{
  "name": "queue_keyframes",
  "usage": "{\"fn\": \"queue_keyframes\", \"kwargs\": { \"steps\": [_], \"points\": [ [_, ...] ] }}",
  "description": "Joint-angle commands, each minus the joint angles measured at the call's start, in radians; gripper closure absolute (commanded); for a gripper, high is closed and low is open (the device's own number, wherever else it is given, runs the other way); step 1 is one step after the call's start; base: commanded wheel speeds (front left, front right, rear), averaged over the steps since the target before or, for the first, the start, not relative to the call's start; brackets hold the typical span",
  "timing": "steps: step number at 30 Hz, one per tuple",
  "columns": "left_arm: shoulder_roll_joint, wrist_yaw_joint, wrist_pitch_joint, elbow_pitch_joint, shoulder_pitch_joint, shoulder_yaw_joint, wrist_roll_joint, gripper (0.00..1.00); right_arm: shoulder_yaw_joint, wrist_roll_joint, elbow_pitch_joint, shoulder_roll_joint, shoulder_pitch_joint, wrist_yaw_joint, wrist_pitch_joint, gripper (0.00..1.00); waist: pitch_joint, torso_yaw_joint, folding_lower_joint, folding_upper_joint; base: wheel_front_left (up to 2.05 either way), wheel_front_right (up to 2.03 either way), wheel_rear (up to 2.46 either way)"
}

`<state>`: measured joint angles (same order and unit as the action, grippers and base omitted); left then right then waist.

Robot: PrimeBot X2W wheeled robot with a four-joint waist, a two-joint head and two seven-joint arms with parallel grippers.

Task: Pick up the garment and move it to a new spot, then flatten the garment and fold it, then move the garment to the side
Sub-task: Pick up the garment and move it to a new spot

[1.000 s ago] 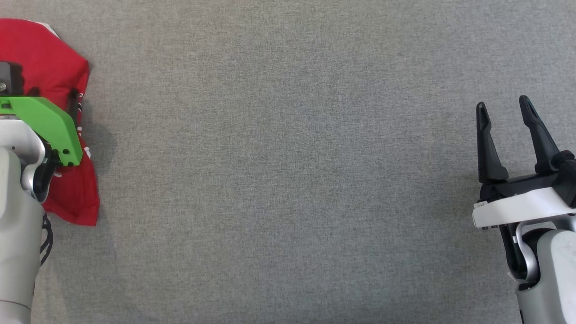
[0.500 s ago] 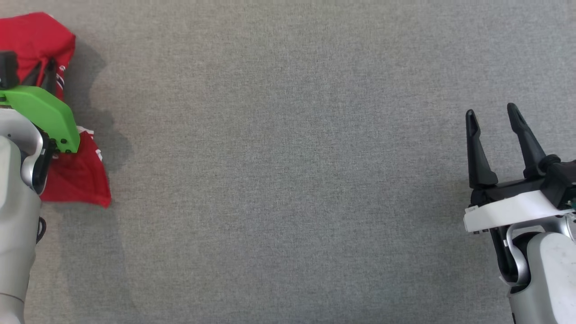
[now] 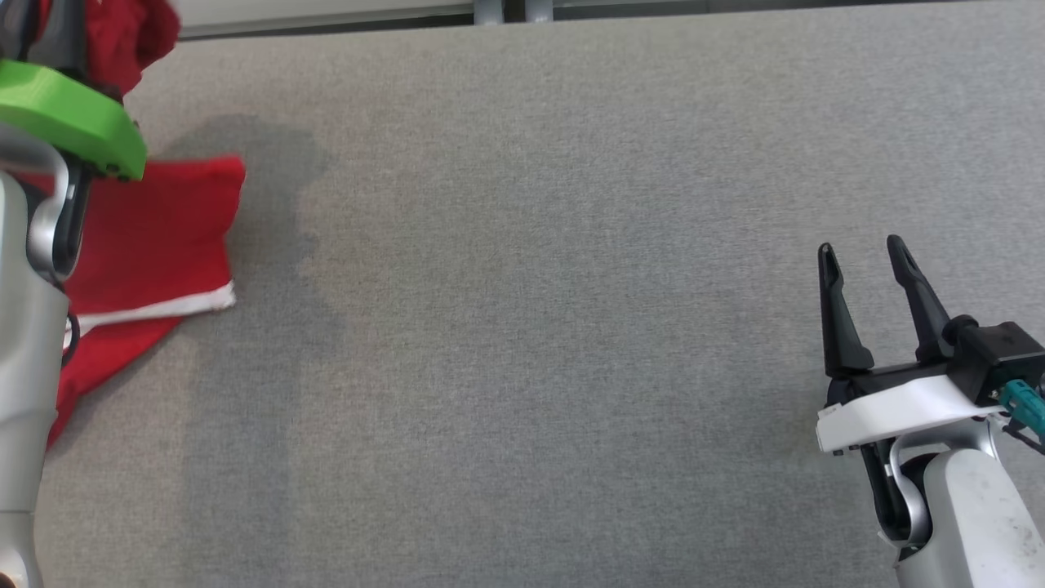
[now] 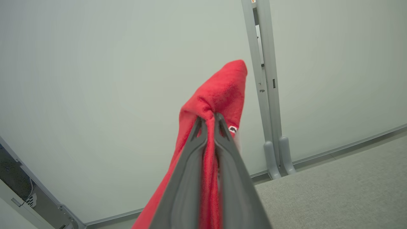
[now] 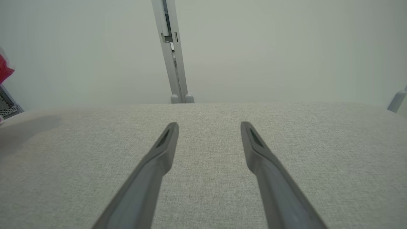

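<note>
Nearest: right forearm [image 3: 963, 506], pale grey, at the lower right of the head view, with a white wrist bracket [image 3: 898, 404] above it. Right fingers [image 3: 839, 327] stand wide apart and point away over the counter [image 3: 531, 343]. Right wrist view agrees: two dark fingers splayed, grey counter weave showing through the gap.

Left forearm [image 3: 24, 392] runs up the left edge of the head view, capped by a bright green wrist bracket [image 3: 73, 114].

Garment [image 3: 155, 229]: red, at the far left of the counter, beside and partly behind the left forearm. A white band [image 3: 155, 309] crosses its lower part. The cloth drapes down from the top-left corner of the head view, where a bunch of it is gathered. Cannot tell whether the lowest edge rests on the counter. A soft shadow [image 3: 269, 180] lies on the counter just to the right of the cloth.

Left fingers [image 4: 198, 140]: pressed tight together on a fold of the garment, seen in the left wrist view. Red cloth pokes up past the tips and hangs down along them. There is a small white mark [image 4: 232, 129] on the cloth by one tip.

Beyond: the far edge of the counter, then a pale wall panel [image 4: 95, 79] with a grey upright post [image 4: 265, 79] standing on two feet behind that edge.
</note>
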<state>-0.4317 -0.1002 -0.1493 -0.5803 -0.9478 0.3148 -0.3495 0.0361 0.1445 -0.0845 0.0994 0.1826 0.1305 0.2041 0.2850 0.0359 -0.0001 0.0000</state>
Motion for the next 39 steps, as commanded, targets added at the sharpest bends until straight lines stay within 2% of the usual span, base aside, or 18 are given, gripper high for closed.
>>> {"fn": "queue_keyframes", "kwargs": {
  "steps": [1,7,12,20,24,32,39],
  "points": [
    [-0.003,0.007,0.005,0.035,-0.018,0.003,0.011,1.0,0.001,0.007,-0.01,-0.006,-0.014,0.0,0.009,0.0,-0.037,-0.029,0.0001,0.0,0.0,0.0,0.0],
    [0.015,0.01,0.068,0.198,-0.053,0.024,0.0,1.0,0.001,0.014,-0.043,-0.022,-0.017,0.0,0.027,0.0,-0.063,-0.098,0.0001,0.0,0.0,0.0,0.0],
    [0.06,0.005,0.119,0.284,-0.111,0.054,-0.013,1.0,0.005,0.024,-0.07,-0.035,-0.005,0.0,0.042,0.0,-0.067,-0.179,0.0001,0.0,0.0,0.0,0.0],
    [0.175,-0.006,0.137,0.289,-0.224,0.137,-0.019,1.0,-0.003,0.045,-0.115,-0.045,0.009,0.0,0.057,0.0,-0.052,-0.322,0.0001,0.0,0.0,0.0,0.0],
    [0.235,-0.013,0.119,0.262,-0.243,0.177,-0.034,1.0,-0.001,0.052,-0.127,-0.048,0.011,0.0,0.062,0.0,-0.045,-0.364,0.0001,0.0,0.0,0.0,0.0],
    [0.288,-0.008,0.062,0.197,-0.13,0.227,-0.06,1.0,0.0,0.069,-0.118,-0.05,0.002,0.0,0.062,0.0,-0.036,-0.358,0.0001,0.0,0.0,0.0,0.0],
    [0.309,0.022,-0.007,0.103,0.112,0.245,-0.11,1.0,-0.006,0.067,-0.117,-0.049,-0.007,0.0,0.062,0.0,-0.04,-0.319,0.0001,0.0,0.0,0.0,0.0]
  ]
}}
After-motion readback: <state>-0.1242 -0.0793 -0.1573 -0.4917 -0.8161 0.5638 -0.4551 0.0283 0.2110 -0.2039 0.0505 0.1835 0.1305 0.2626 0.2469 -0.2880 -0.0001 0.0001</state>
